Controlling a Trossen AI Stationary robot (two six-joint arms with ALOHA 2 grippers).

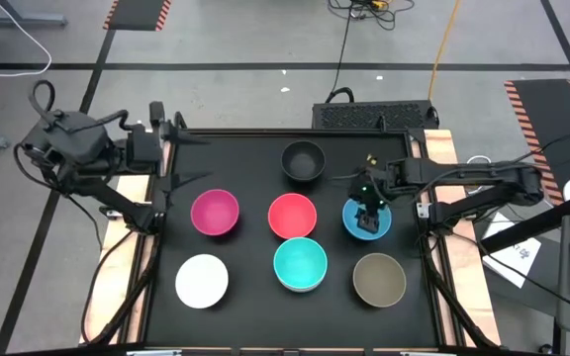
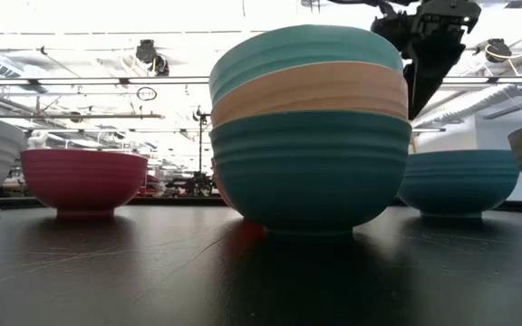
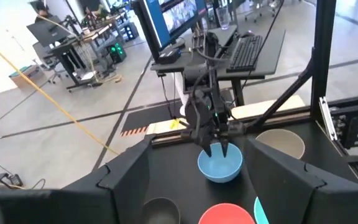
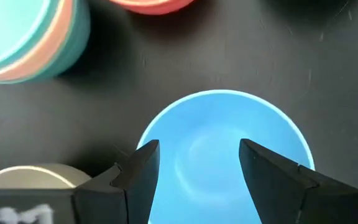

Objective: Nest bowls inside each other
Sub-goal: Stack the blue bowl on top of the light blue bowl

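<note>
Seven bowls or stacks stand on their bases on the black table: black, magenta, red, blue, white and taupe. The seventh is a stack of cyan in peach in a darker teal-green bowl. My right gripper is open and points down over the blue bowl. One finger hangs above its rim, the other above its hollow, and in the low view the gripper is clear above the bowl. My left gripper waits open at the table's far left corner.
The red bowl and the stack are the blue bowl's closest neighbours on the left, with the taupe bowl just nearer. Bare table lies between the bowls. Raised frame rails run along the table's sides. Desks and monitors stand beyond the table.
</note>
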